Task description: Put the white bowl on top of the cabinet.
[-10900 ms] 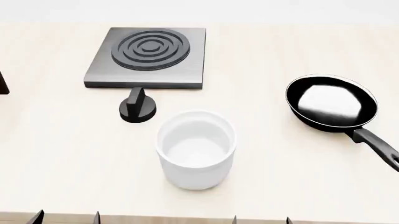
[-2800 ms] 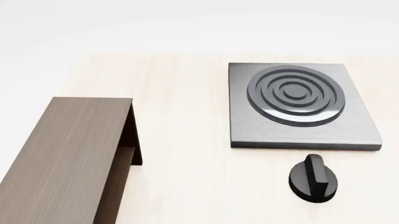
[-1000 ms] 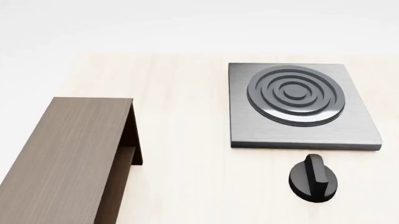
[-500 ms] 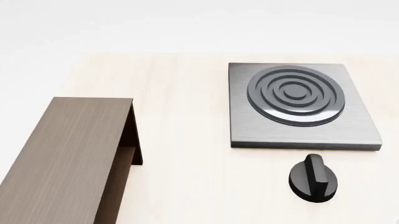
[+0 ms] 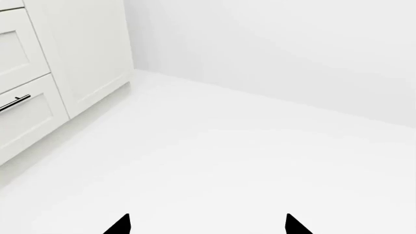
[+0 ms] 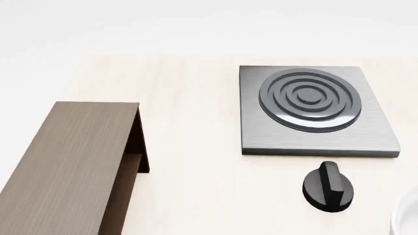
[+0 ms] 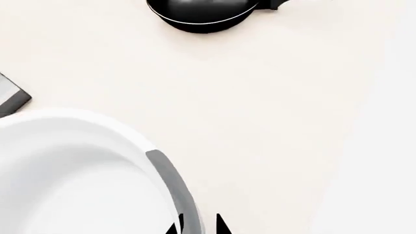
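Observation:
The white bowl [image 7: 65, 170] fills the near part of the right wrist view. Its thick rim band runs between the two dark fingertips of my right gripper [image 7: 197, 226], which is shut on the rim. In the head view only a white sliver of the bowl [image 6: 409, 220] shows at the bottom right edge. The cabinet [image 6: 72, 161], a long dark-brown wood-grain box, lies at the left with its flat top bare and a recessed shelf in its long right side. My left gripper [image 5: 208, 226] is open and empty over a white floor; neither arm shows in the head view.
The square grey stove plate [image 6: 313, 110] with concentric rings lies at the back right, with a black knob [image 6: 328, 187] in front of it. The black frying pan [image 7: 198, 14] sits beyond the bowl in the right wrist view. White drawer fronts [image 5: 39, 73] stand beside the left gripper.
A white sliver of the bowl has come into the head view at its bottom right edge. The cabinet, stove plate and knob have not moved.

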